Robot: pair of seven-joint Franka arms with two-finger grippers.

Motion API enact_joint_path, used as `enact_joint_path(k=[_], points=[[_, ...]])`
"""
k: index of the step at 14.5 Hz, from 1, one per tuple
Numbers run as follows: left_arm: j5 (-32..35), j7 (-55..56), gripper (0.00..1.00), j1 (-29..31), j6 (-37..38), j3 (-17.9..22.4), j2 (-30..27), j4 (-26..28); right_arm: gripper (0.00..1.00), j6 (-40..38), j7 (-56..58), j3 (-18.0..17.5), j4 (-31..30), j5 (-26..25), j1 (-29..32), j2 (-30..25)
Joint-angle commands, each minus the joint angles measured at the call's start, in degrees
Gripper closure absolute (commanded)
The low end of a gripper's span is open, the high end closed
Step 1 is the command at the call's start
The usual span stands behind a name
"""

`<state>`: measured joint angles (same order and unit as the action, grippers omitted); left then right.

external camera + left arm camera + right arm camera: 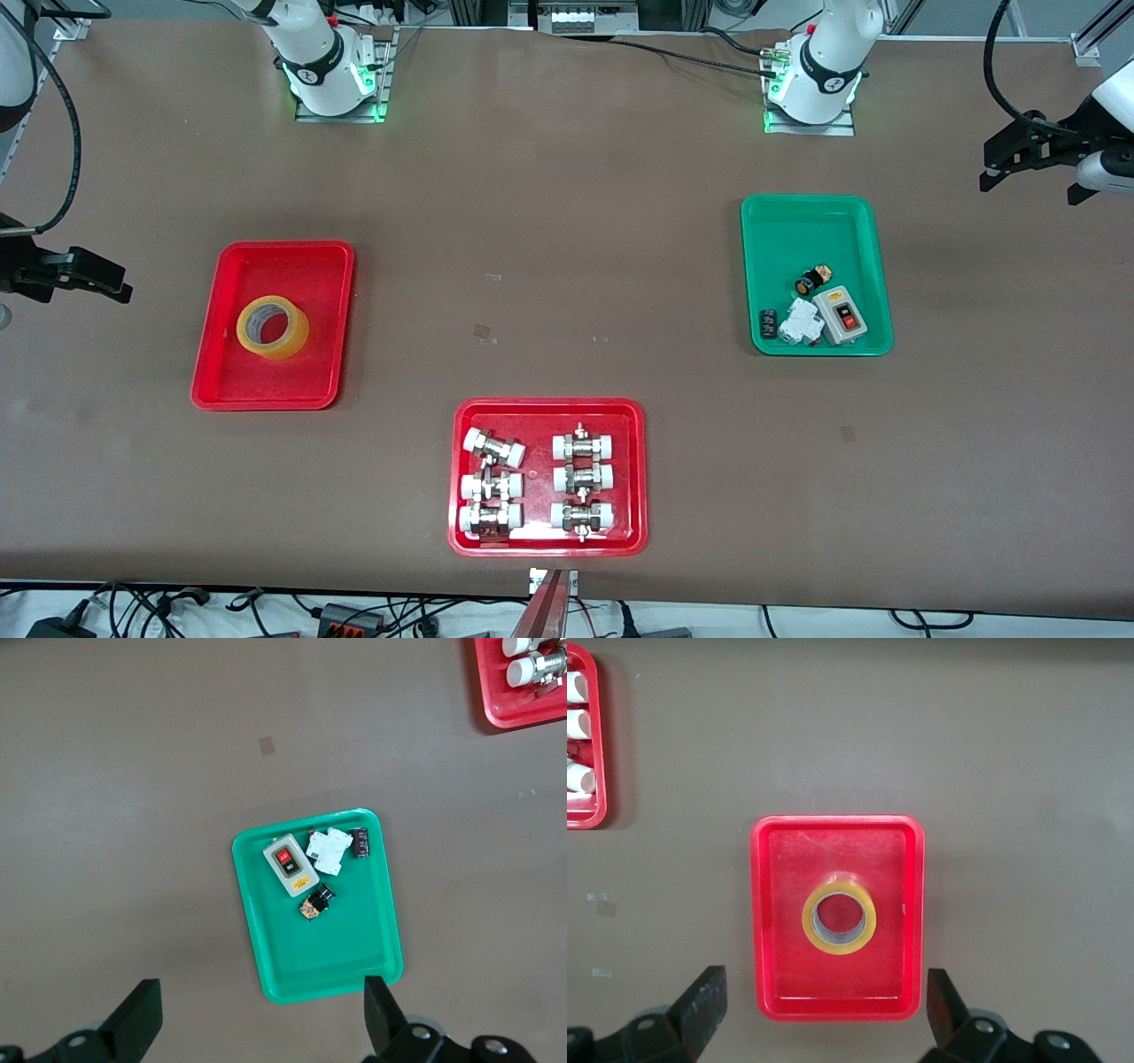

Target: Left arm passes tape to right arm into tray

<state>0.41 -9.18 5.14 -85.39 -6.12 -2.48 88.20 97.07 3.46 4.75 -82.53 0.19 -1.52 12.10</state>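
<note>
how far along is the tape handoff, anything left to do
Done, by the look of it: the tape lies flat in the plain red tray. Nothing is in hand; the right tool hangs open high over that tray, and the left tool hangs open over the green tray. Nothing appears left.

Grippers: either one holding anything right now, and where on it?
Nothing held. Left gripper and right gripper are both open and empty; the tape lies in the tray.
</note>
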Motion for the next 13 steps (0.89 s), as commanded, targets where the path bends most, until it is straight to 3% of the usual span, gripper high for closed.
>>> enact_joint_path(k=[1,4,9,13], points=[[-0.5,-1.2,0.00,0.4,0.1,0.0,0.1,-0.3,0.00,5.1,-0.6,0.6,-13.2,-1.0,-0.8,-9.0],[-0.5,-1.2,0.00,0.4,0.1,0.0,0.1,-0.3,0.00,4.5,-1.0,0.6,-16.4,-1.1,-0.9,-12.4],[-0.5,-1.2,0.00,0.4,0.1,0.0,0.1,-0.3,0.00,0.3,-0.5,0.2,-14.9,-0.8,-0.9,-11.6],[-0.5,-1.2,0.00,0.4,0.1,0.0,0.1,-0.3,0.00,1.5,-0.6,0.5,-14.7,-0.4,-0.8,-11.7]])
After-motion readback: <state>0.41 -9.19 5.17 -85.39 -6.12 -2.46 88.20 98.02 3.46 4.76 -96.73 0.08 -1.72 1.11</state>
